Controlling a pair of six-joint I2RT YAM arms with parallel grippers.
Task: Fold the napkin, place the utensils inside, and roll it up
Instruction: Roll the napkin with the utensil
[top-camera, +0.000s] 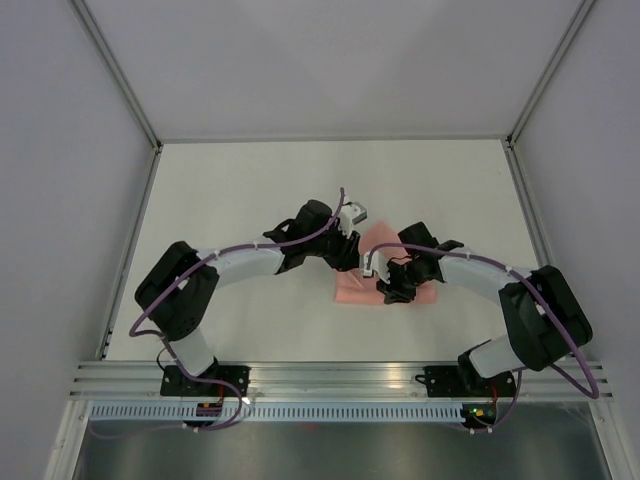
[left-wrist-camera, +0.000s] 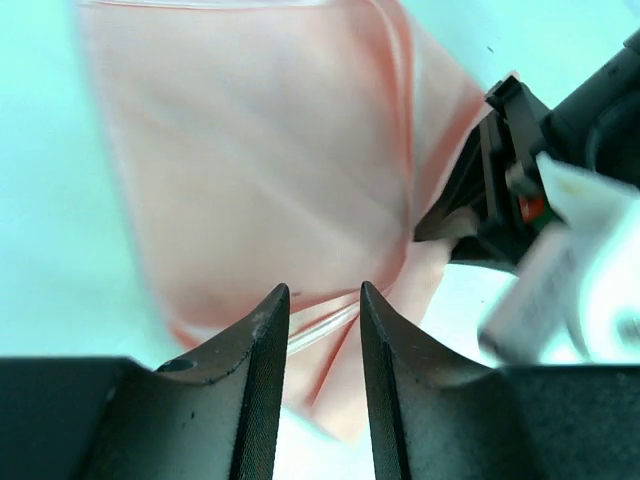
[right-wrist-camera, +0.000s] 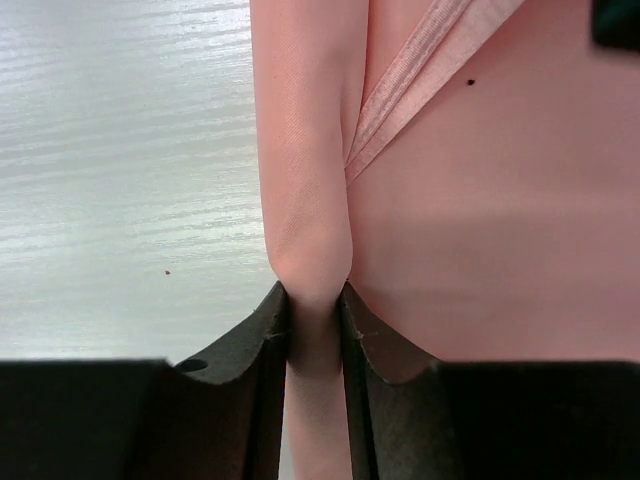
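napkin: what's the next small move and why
Probably draw the right end effector, shut on a pinched ridge of the napkin, across to lay the fold; the left end effector stands open, holding nothing.

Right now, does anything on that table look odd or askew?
The thin salmon-pink cloth napkin is not lying flat: the right gripper pinches a ridge of it up. No utensils show in any view.
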